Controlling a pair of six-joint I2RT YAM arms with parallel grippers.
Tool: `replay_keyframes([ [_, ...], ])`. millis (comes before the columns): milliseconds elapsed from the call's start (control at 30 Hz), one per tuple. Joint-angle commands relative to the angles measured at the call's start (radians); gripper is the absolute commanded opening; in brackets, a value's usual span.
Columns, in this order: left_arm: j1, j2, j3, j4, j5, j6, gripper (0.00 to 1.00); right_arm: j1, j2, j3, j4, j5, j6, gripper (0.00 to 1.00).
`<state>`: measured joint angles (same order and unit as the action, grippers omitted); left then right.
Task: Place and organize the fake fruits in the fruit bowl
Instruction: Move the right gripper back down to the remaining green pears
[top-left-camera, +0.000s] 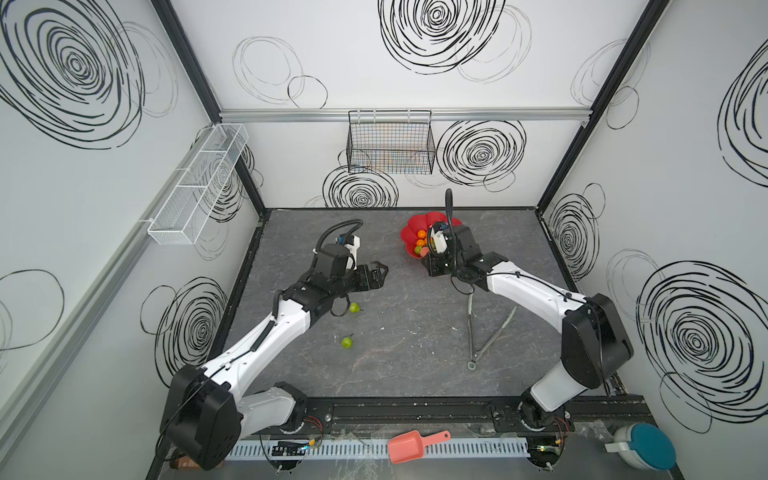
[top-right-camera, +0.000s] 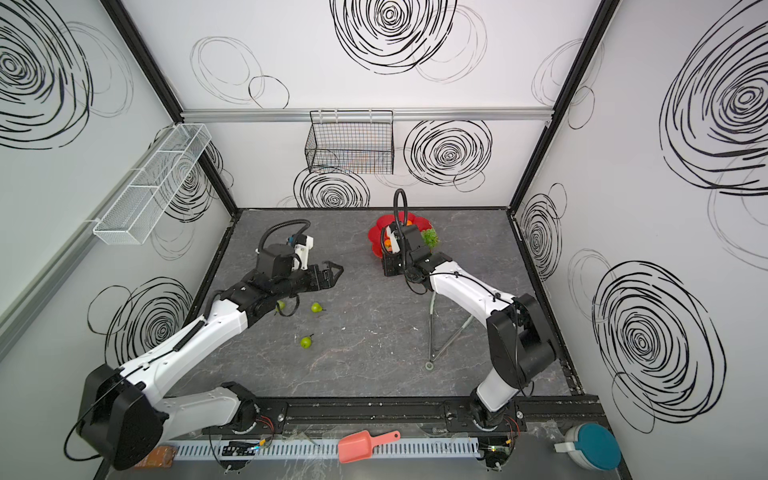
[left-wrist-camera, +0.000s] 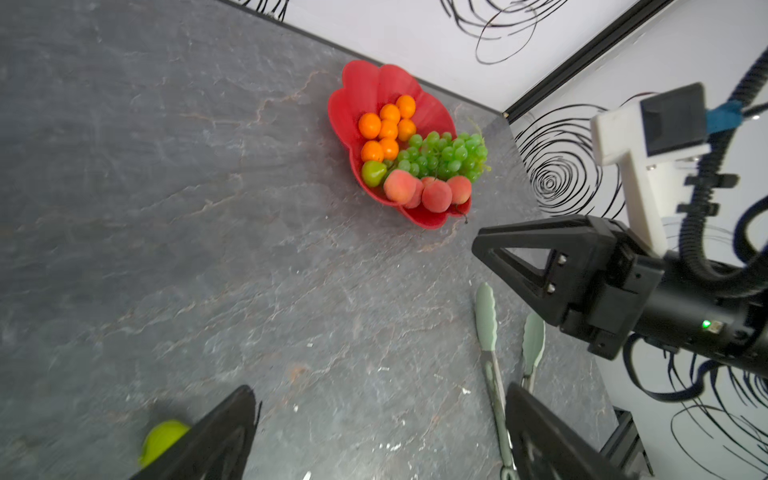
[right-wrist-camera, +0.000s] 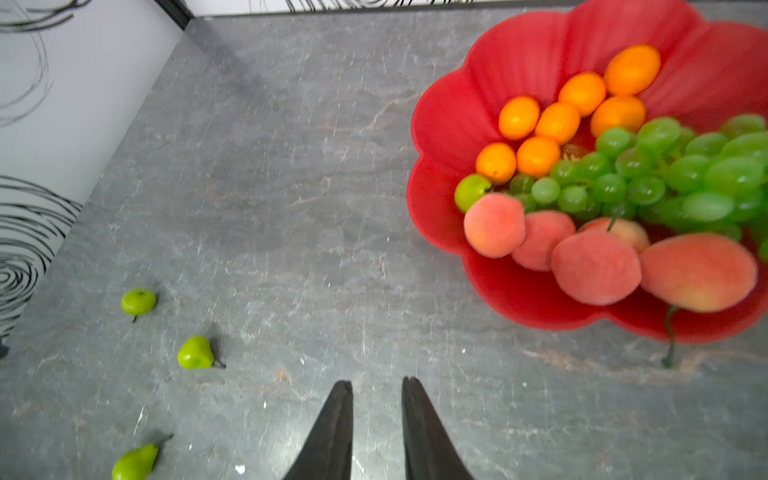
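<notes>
- The glossy red flower-shaped plastic bowl (left-wrist-camera: 365, 87) is set on the grey stone-patterned tabletop (left-wrist-camera: 166, 208), near its far edge and right of the middle in both top views.
- Seven round orange fruits (left-wrist-camera: 388, 129), a bunch of translucent green grapes (left-wrist-camera: 444, 156), several pink-red peaches (left-wrist-camera: 436, 195) and one small green pear (left-wrist-camera: 373, 173) are gathered in it. The grapes hang over its rim.
- Three little green pears with stems (right-wrist-camera: 195, 352) lie loose on the table's left half, well apart from the bowl.
- The right gripper (right-wrist-camera: 378, 384) is held over bare table just beside the bowl's near rim. Its fingers are parted by a narrow gap, and nothing is gripped.
- The right arm (top-left-camera: 536, 291) is stretched from the near right corner toward the far side, with the wrist bent downward.
- The left gripper (left-wrist-camera: 381, 388) is spread wide and empty, and is held level above the middle of the table.
- The left arm (top-left-camera: 266, 332) is extended from the near left corner.
- Metal tongs with pale green tips (top-left-camera: 486, 328) lie open in a V under the right arm.
- In both top views most of the bowl and the right gripper's fingers are hidden by the right arm.
- In a top view one loose pear (top-right-camera: 280, 306) is half covered by the left arm.
- In the right wrist view five peaches can be counted in the bowl's near part.
</notes>
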<state>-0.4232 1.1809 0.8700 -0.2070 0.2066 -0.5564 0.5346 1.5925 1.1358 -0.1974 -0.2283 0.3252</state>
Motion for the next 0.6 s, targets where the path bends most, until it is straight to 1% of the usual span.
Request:
replay_keyframes([
  [0, 0.025, -0.103, -0.068, -0.048, -0.036, 0.019, 0.96, 0.048, -0.109, -0.128, 0.117, 0.026, 0.002, 0.26],
  [133, 0.051, -0.206, -0.151, -0.069, -0.038, -0.006, 0.96, 0.139, -0.162, -0.224, 0.158, 0.084, 0.025, 0.26],
  [300, 0.103, -0.306, -0.212, -0.123, -0.067, -0.029, 0.96, 0.266, -0.15, -0.263, 0.194, 0.167, 0.051, 0.27],
  [400, 0.173, -0.351, -0.235, -0.157, -0.059, -0.033, 0.96, 0.333, -0.098, -0.239, 0.214, 0.203, 0.051, 0.27],
  [567, 0.312, -0.383, -0.258, -0.19, 0.011, -0.028, 0.96, 0.396, 0.039, -0.16, 0.242, 0.198, 0.055, 0.29],
])
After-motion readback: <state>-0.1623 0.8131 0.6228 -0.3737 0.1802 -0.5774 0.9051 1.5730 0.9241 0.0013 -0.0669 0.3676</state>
